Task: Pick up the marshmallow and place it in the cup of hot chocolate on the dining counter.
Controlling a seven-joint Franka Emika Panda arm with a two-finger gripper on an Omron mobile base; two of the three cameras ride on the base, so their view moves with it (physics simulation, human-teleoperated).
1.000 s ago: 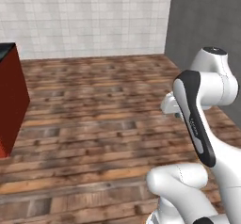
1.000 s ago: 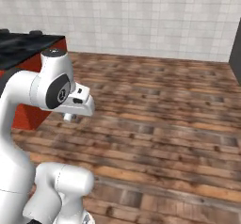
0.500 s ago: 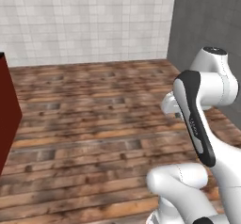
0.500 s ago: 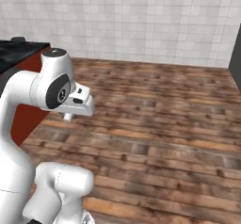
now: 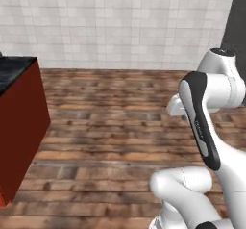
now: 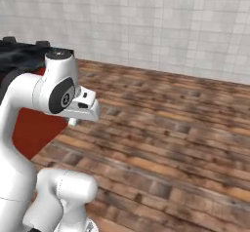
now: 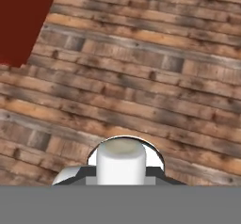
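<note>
In the hand view a small white soft lump, the marshmallow (image 7: pixel 119 164), sits at the bottom centre with dark fingertips (image 7: pixel 151 172) pressed against both of its sides. My gripper (image 7: pixel 120 173) is shut on it and points down at the plank floor. The arm is folded close to my body, and the hand (image 5: pixel 176 108) hangs over bare floor, with the gripper (image 6: pixel 72 122) low under the wrist. The cup of hot chocolate is out of view. A black marbled countertop (image 5: pixel 13 71) shows at the left; I cannot tell whether it is the dining counter.
A dark red cabinet block (image 5: pixel 19 124) under the black top (image 6: pixel 24 56) stands at the left, its corner (image 7: pixel 23 20) near the hand. Brown wooden floor (image 5: pixel 110 122) stretches ahead to a white tiled wall (image 6: pixel 146 21). A dark grey wall edge (image 5: pixel 238 26) rises at the right.
The whole picture has shifted with the base: the red cabinet shrank at the left edge, then came back larger. The arm keeps its folded pose.
</note>
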